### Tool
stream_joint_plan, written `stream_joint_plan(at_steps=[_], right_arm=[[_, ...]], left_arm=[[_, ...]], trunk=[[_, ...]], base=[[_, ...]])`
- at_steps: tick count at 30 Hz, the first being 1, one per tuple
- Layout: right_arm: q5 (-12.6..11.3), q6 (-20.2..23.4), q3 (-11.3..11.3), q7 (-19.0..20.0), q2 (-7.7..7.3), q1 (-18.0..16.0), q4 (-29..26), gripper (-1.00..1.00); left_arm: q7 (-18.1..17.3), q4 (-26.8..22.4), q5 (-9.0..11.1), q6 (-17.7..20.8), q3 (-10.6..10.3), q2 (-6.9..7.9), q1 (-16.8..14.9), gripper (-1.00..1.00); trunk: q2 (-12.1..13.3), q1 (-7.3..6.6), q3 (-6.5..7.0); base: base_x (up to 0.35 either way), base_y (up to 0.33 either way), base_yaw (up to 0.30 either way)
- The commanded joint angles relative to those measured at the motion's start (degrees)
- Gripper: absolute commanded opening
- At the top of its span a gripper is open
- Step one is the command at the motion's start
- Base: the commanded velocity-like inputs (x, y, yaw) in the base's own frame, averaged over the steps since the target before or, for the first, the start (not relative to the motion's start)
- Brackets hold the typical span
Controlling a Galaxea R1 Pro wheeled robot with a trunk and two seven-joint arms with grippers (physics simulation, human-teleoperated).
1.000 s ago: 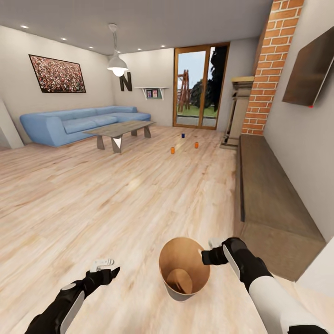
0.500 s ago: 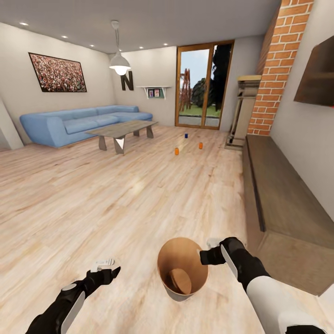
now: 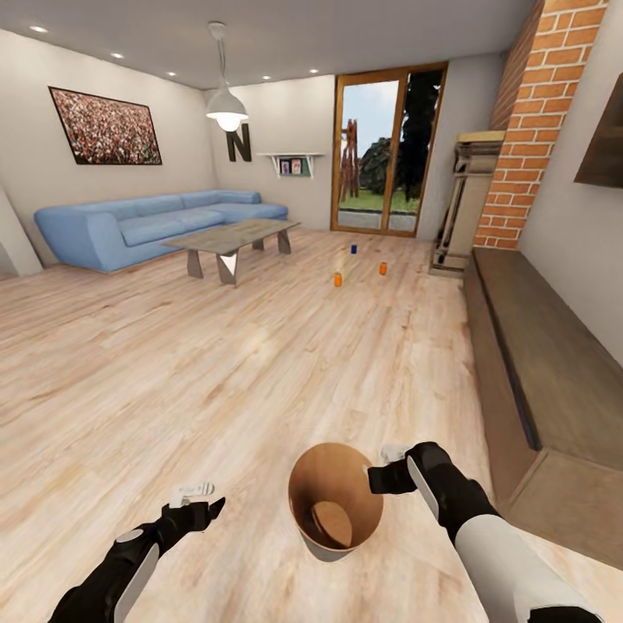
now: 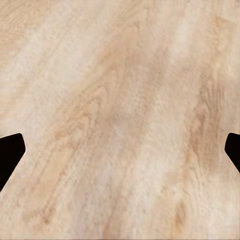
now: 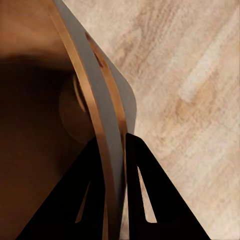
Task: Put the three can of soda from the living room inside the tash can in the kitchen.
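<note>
Far ahead at twelve o'clock, three small soda cans (image 3: 352, 264) stand uncollected on the wood floor (image 3: 216, 363); the right gripper (image 3: 382, 475) pinches the empty tan round bin's (image 3: 335, 509) rim, the left gripper (image 3: 192, 499) spread wide.

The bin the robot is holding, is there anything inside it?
Nothing is inside the bin: the head view shows its brown wall and bare round bottom. The three soda cans stand far off on the floor. The right gripper pinches its rim, hiding that bit.
</note>
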Motion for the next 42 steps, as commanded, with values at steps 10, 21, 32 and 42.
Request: stream_joint_plan(at_steps=[10, 21, 32, 42], right_arm=[[-1.7, 0.2, -0.2, 0.5, 0.02, 0.0, 0.0, -1.0], [-1.8, 0.2, -0.3, 0.5, -0.02, 0.0, 0.0, -1.0], [-1.8, 0.2, -0.5, 0.5, -0.07, 0.0, 0.0, -1.0], [-1.8, 0.2, -0.5, 0.5, -0.07, 0.0, 0.0, -1.0]], left_arm=[[0.0, 0.0, 0.0, 0.0, 0.0, -0.09, 0.0, 1.0], [0.0, 0.0, -0.1, -1.0, 0.0, -0.1, 0.0, 1.0], [-0.1, -0.2, 0.1, -2.0, -0.1, -0.1, 0.0, 1.0], [-0.1, -0.1, 0.0, -2.4, -0.1, -0.1, 0.0, 1.0]], trunk=[[0.0, -0.01, -0.1], [0.0, -0.01, -0.04], [0.0, -0.01, 0.29], [2.8, -1.54, 1.87]], base=[[0.213, 0.196, -0.076], [0.213, 0.191, -0.237], [0.127, 0.098, -0.247], [0.006, 0.004, -0.247]])
